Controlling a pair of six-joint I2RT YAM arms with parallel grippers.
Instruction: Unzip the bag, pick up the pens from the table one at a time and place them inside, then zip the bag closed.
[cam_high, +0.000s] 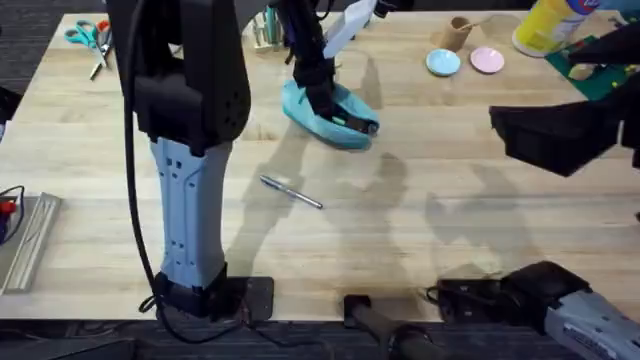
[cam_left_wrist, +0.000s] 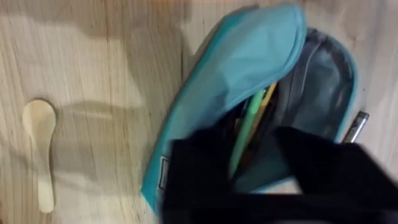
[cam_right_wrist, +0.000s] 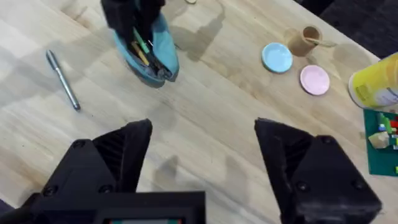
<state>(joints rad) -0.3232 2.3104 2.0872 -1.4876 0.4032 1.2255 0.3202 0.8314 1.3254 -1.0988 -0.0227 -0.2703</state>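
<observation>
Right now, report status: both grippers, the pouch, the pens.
Left gripper over the open teal fabric pouch, green pen inside. Right gripper open, empty. Silver metal pen on the pale wooden table, unobstructed.

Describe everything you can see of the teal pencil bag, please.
The bag is a teal, soft fabric pouch, unzipped, its flap folded back to show a grey lining. It lies on the pale wooden table, toward the far middle. Inside are a green pen and something yellow. The left tool hangs directly over the opening. A silver pen lies apart, nearer the arms' bases.
</observation>
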